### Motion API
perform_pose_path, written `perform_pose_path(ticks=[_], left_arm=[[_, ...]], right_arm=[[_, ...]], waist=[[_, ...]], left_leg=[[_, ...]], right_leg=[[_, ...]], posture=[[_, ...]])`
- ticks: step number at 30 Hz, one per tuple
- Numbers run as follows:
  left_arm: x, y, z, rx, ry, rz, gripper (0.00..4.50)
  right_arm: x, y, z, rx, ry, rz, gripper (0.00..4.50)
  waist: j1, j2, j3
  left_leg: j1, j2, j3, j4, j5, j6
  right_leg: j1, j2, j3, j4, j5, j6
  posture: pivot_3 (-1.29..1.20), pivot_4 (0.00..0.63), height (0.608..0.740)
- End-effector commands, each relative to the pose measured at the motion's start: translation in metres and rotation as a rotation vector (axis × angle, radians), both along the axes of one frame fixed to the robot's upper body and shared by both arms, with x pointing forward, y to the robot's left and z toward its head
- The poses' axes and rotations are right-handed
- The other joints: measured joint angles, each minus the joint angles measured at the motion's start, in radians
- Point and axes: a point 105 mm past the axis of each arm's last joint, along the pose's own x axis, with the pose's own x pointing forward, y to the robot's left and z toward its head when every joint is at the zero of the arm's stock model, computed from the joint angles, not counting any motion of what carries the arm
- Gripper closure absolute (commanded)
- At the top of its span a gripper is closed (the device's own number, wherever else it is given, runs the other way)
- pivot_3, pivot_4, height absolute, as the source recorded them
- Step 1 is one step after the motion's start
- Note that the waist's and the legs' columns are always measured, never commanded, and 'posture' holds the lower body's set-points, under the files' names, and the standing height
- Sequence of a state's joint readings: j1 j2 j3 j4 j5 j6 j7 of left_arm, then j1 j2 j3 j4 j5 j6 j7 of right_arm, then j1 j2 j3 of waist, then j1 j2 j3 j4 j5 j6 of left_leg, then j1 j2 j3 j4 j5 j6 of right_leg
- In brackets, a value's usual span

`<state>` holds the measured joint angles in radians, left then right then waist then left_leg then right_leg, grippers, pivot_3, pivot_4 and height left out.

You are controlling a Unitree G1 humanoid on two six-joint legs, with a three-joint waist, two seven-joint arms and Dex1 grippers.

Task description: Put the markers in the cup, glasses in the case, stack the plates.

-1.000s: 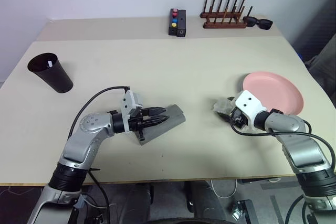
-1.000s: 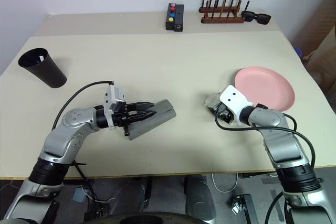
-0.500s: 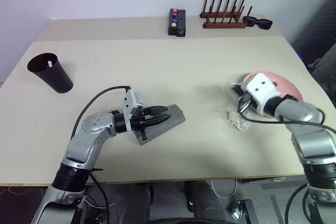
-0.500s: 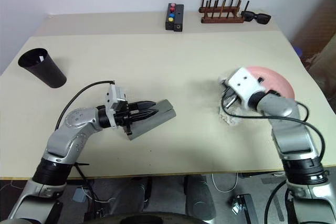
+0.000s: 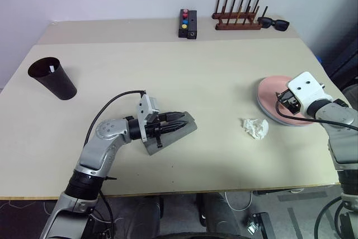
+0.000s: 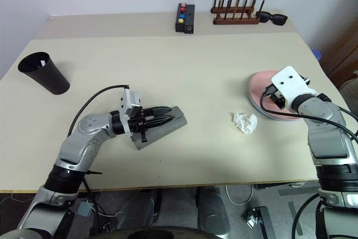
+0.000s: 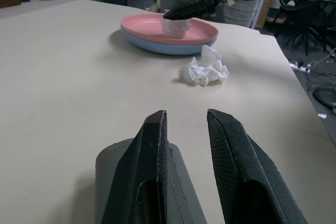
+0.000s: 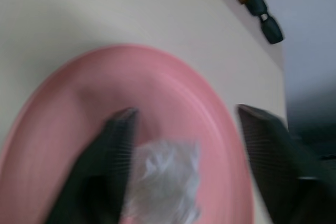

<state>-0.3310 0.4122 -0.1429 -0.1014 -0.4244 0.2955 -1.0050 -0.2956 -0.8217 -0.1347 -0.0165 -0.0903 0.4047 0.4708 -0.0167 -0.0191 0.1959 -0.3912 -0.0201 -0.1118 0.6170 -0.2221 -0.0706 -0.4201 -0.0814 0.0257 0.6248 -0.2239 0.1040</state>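
Right wrist view: the right gripper (image 8: 184,145) gapes wide, holding nothing, over the salmon pink plate (image 8: 173,93); a blurred white wad (image 8: 165,182) lies between its fingers. The left gripper (image 7: 186,129) straddles the grey case (image 5: 182,130) edge.

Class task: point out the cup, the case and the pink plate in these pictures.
cup (image 5: 53,79): left eye view, on its dark side wall.
case (image 6: 170,122): right eye view, on its grey lid.
pink plate (image 7: 144,24): left wrist view, on its near rim.
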Motion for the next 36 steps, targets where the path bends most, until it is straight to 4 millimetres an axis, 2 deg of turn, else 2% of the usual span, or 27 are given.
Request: perform_pose_path(ticks=[1, 2, 4, 6, 7, 8, 10, 16, 19, 20, 24, 25, 28, 31, 34, 36], left_arm=[[-0.001, -0.008, 0.017, -0.018, -0.054, -0.036, 3.33], [-0.001, -0.01, 0.018, -0.021, -0.055, -0.043, 3.33], [-0.001, -0.013, 0.019, -0.025, -0.056, -0.057, 3.33], [-0.001, -0.014, 0.02, -0.027, -0.056, -0.063, 3.33], [0.0, -0.015, 0.02, -0.027, -0.056, -0.064, 3.33], [0.0, -0.015, 0.021, -0.028, -0.056, -0.065, 3.33], [0.0, -0.016, 0.022, -0.029, -0.056, -0.068, 3.33], [-0.002, -0.015, 0.025, -0.029, -0.056, -0.071, 3.33], [-0.004, -0.013, 0.027, -0.024, -0.057, -0.062, 3.33], [-0.004, -0.013, 0.027, -0.022, -0.055, -0.06, 3.33], [-0.004, -0.01, 0.025, -0.016, -0.047, -0.052, 3.33], [-0.003, -0.009, 0.023, -0.015, -0.045, -0.051, 3.33], [-0.001, -0.006, 0.02, -0.011, -0.041, -0.048, 3.33], [0.001, -0.002, 0.013, -0.004, -0.038, -0.046, 3.33], [0.002, 0.002, 0.004, 0.0, -0.037, -0.047, 3.33], [0.002, 0.004, -0.001, 0.001, -0.038, -0.048, 3.33]], right_arm=[[-0.005, 0.007, 0.022, 0.038, -0.077, 0.048, 0.75], [-0.009, 0.014, 0.024, 0.084, -0.082, 0.087, 0.75], [-0.026, 0.041, 0.021, 0.216, -0.029, 0.248, 0.75], [-0.039, 0.056, 0.016, 0.265, 0.026, 0.342, 0.75], [-0.045, 0.061, 0.011, 0.265, 0.058, 0.371, 0.75], [-0.054, 0.065, -0.003, 0.262, 0.131, 0.397, 0.75], [-0.064, 0.068, -0.021, 0.257, 0.215, 0.401, 0.75], [-0.068, 0.063, -0.054, 0.211, 0.332, 0.354, 0.75], [-0.065, 0.055, -0.062, 0.177, 0.354, 0.311, 1.55], [-0.064, 0.055, -0.062, 0.178, 0.352, 0.313, 1.89], [-0.062, 0.059, -0.059, 0.181, 0.349, 0.333, 4.04], [-0.062, 0.059, -0.059, 0.18, 0.347, 0.337, 4.46], [-0.058, 0.062, -0.052, 0.178, 0.315, 0.347, 4.46], [-0.042, 0.058, -0.024, 0.174, 0.175, 0.316, 4.46], [-0.021, 0.043, 0.005, 0.14, 0.024, 0.215, 4.46], [-0.013, 0.032, 0.015, 0.118, -0.03, 0.151, 4.46]], waist=[[0.001, 0.0, 0.0], [0.002, 0.0, 0.0], [0.005, 0.0, 0.0], [0.004, 0.0, 0.0], [0.003, 0.0, 0.0], [0.003, 0.0, 0.0], [0.004, 0.0, 0.0], [0.002, 0.0, 0.0], [0.004, 0.0, 0.0], [0.004, 0.0, 0.0], [0.004, 0.0, 0.0], [0.004, 0.0, 0.0], [0.003, 0.0, 0.0], [0.001, 0.0, 0.0], [0.0, 0.0, 0.0], [0.004, 0.0, 0.0]], left_leg=[[0.0, 0.0, 0.0, 0.0, 0.0, 0.0], [0.0, 0.0, 0.0, 0.0, 0.0, 0.0], [-0.001, 0.0, 0.0, 0.0, 0.0, 0.0], [0.0, 0.0, 0.0, 0.0, 0.0, 0.0], [0.0, 0.0, -0.001, 0.0, -0.001, 0.001], [0.0, 0.0, -0.001, 0.0, -0.001, 0.001], [0.0, 0.0, -0.001, 0.0, -0.001, 0.001], [0.001, 0.0, 0.0, 0.001, -0.001, 0.001], [0.0, 0.0, 0.0, 0.001, -0.001, 0.001], [0.0, 0.0, 0.0, 0.001, -0.001, 0.001], [0.0, 0.0, 0.0, 0.001, -0.001, 0.001], [0.0, 0.0, 0.0, 0.001, -0.001, 0.001], [0.001, 0.0, 0.0, 0.001, -0.001, 0.001], [0.001, 0.0, 0.0, 0.001, -0.001, 0.001], [0.001, 0.0, 0.0, 0.001, -0.001, 0.001], [0.001, 0.0, 0.0, 0.001, -0.001, 0.001]], right_leg=[[0.0, 0.0, 0.0, 0.0, 0.0, 0.0], [0.0, 0.0, 0.0, 0.0, 0.0, 0.0], [0.0, 0.0, 0.0, 0.0, 0.0, 0.0], [0.001, 0.0, 0.0, -0.001, 0.0, 0.001], [0.001, 0.0, 0.0, -0.001, 0.0, 0.001], [0.001, 0.0, 0.0, -0.002, 0.0, 0.001], [0.002, 0.0, 0.0, -0.002, -0.001, 0.001], [0.004, 0.0, -0.001, -0.004, -0.002, 0.003], [0.004, 0.0, -0.001, -0.005, -0.002, 0.003], [0.004, 0.0, -0.001, -0.005, -0.002, 0.003], [0.004, 0.0, -0.001, -0.006, -0.002, 0.003], [0.004, 0.0, -0.001, -0.006, -0.002, 0.003], [0.004, 0.0, -0.001, -0.006, -0.002, 0.003], [0.004, 0.0, -0.001, -0.006, -0.002, 0.003], [0.004, 0.0, -0.001, -0.006, -0.001, 0.003], [0.004, 0.0, -0.001, -0.006, 0.0, 0.0]], posture=[[0.0, 0.15, 0.74], [0.0, 0.15, 0.74], [0.0, 0.15, 0.74], [0.0, 0.15, 0.74], [0.0, 0.15, 0.74], [0.0, 0.15, 0.74], [0.0, 0.15, 0.74], [0.0, 0.15, 0.74], [0.0, 0.15, 0.74], [0.0, 0.15, 0.74], [0.0, 0.15, 0.74], [0.0, 0.15, 0.74], [0.0, 0.15, 0.74], [0.0, 0.15, 0.74], [0.0, 0.15, 0.74], [0.0, 0.15, 0.74]])
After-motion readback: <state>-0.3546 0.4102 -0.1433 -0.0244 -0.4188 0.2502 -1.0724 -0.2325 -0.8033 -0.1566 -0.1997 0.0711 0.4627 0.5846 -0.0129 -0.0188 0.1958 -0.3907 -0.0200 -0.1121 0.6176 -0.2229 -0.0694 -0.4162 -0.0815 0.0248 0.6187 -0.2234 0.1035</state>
